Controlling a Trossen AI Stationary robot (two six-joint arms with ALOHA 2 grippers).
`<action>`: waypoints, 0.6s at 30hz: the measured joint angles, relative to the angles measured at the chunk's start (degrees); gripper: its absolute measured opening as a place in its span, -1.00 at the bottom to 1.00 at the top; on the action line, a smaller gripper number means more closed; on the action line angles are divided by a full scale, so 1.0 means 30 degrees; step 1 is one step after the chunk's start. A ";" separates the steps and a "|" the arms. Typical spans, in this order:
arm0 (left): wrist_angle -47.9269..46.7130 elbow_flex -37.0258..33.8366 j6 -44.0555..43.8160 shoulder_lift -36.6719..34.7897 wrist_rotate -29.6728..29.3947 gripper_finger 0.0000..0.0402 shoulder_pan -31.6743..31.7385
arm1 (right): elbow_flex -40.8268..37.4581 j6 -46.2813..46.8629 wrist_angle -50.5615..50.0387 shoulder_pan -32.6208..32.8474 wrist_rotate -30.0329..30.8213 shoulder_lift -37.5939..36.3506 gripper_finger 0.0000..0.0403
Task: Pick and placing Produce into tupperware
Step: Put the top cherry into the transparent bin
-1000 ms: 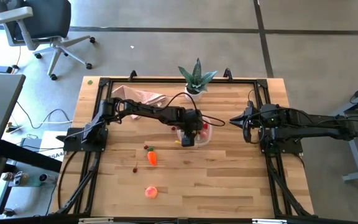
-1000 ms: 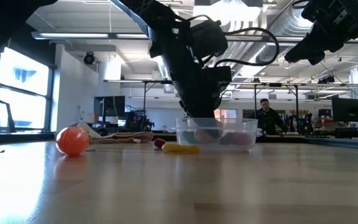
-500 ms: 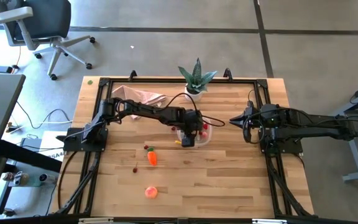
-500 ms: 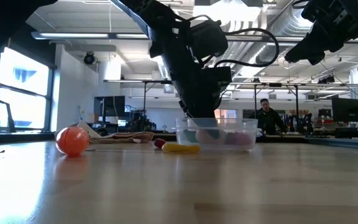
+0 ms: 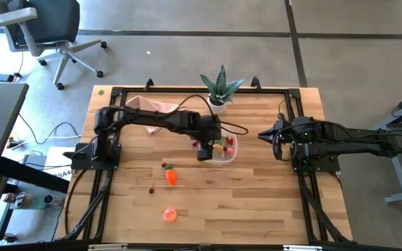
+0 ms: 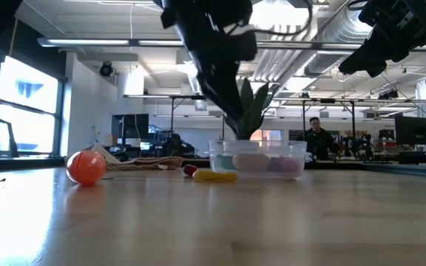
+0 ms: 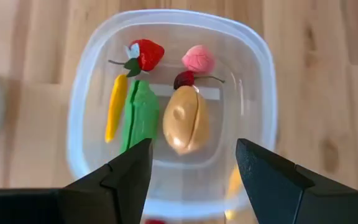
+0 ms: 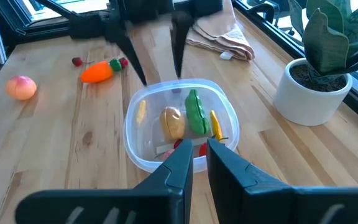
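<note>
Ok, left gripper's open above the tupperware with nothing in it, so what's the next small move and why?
Probably swing the left gripper toward the carrot, the nearest large piece outside the tupperware. Its fingers are open and empty, the peach lies farther off, and the right gripper waits at the table's right side.

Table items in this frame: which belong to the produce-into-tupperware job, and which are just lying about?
Part of the job:
- tupperware, already holding several produce pieces
- carrot
- peach
- small red pieces beside the carrot
- left hand, open above the tupperware's edge

Just lying about:
- potted plant
- pink cloth
</note>
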 joint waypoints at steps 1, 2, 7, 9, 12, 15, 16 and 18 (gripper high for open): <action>-0.0423 0.0004 -0.0007 -0.0369 0.0023 0.11 0.0000 | 0.0000 0.0000 0.0000 0.0000 0.0000 0.0000 -0.82; -0.1166 0.0007 -0.0007 -0.0769 0.0217 0.11 0.0000 | 0.0000 -0.0002 0.0000 0.0003 -0.0005 0.0000 -0.82; -0.5081 0.0007 0.0087 -0.2342 0.1525 0.11 0.0000 | 0.0000 0.0000 -0.0007 0.0007 -0.0007 0.0000 -0.82; -0.6113 -0.0005 0.0102 -0.2655 0.1856 0.11 0.0000 | 0.0000 0.0000 -0.0007 0.0007 0.0000 0.0000 -0.82; -0.6801 -0.0685 0.0076 -0.3007 0.2016 0.11 0.0003 | 0.0000 -0.0002 -0.0007 0.0007 0.0000 0.0000 -0.82; -0.6458 -0.1983 0.0393 -0.3173 0.1954 0.11 0.0270 | 0.0000 0.0000 -0.0007 0.0006 0.0007 0.0000 -0.82; -0.5907 -0.2488 0.0525 -0.3171 0.1821 0.11 0.0308 | 0.0000 0.0000 -0.0007 0.0007 0.0000 0.0000 -0.82; -0.4891 -0.3503 0.0905 -0.3166 0.1761 0.11 0.0597 | 0.0000 0.0000 -0.0007 0.0007 0.0000 0.0000 -0.82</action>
